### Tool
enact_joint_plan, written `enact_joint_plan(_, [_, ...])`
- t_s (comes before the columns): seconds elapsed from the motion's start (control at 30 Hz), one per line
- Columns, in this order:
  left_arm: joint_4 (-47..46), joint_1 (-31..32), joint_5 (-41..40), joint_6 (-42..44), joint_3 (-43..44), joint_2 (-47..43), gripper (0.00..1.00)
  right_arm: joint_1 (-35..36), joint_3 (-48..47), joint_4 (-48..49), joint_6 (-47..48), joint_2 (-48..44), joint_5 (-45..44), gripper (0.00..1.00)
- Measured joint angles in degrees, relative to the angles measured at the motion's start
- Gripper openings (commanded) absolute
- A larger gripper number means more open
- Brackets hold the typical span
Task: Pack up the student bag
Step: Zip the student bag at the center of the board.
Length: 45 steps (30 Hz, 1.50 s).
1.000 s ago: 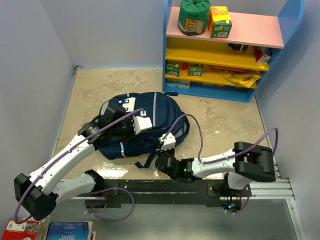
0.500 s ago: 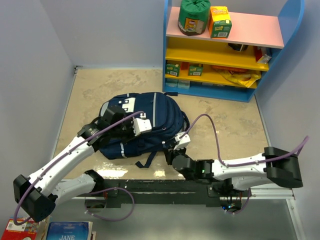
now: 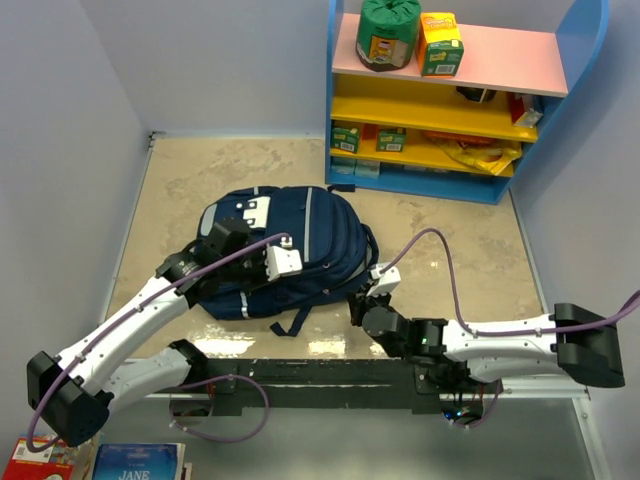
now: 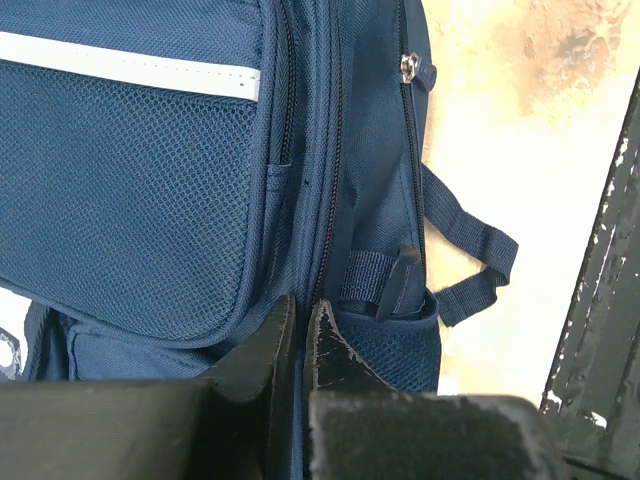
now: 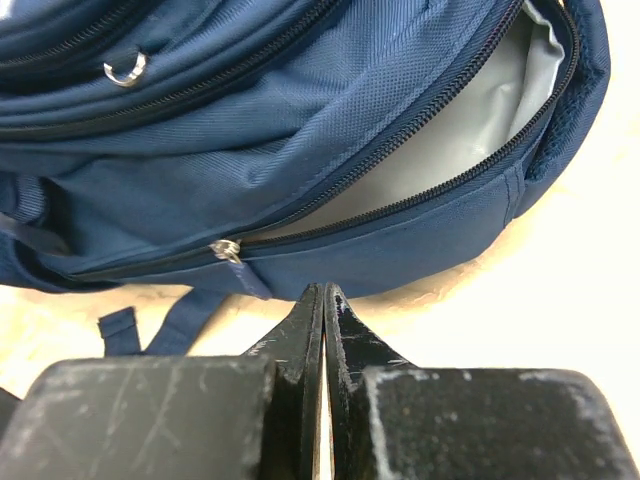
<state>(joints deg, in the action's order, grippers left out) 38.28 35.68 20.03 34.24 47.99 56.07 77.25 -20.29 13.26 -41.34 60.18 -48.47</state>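
Both your pincers are pressed together: left pincer [image 4: 300, 303] at the side of the bag [image 3: 300, 225], right pincer [image 5: 322, 291] by its part-open zip [image 5: 400, 203]. The one bag lies mid-worktop [image 3: 450, 235].

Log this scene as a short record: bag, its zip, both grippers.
student bag: navy, lying on the table
main zip: partly open, grey lining showing
zip pull: at the closed end of the opening
left gripper: shut, tips against the bag beside the mesh pocket
right gripper: shut, tips just below the zip pull; it pinches nothing
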Motion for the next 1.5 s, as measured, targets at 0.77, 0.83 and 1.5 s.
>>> enact_joint_plan(0.77, [0.5, 0.0, -0.1, 1.0, 0.0, -0.5, 0.0, 0.3, -1.9, 11.3, 3.0, 15.0, 5.1, 0.54])
enact_joint_plan(0.83, [0.5, 0.0, 0.0, 1.0, 0.0, -0.5, 0.0, 0.3, -2.7, 11.3, 2.8, 16.7, 4.6, 0.54])
enact_joint_plan(1.5, [1.7, 0.1, -0.3, 2.9, 0.0, 0.4, 0.0, 0.3, -8.7, 9.9, 3.3, 24.7, 0.0, 0.0])
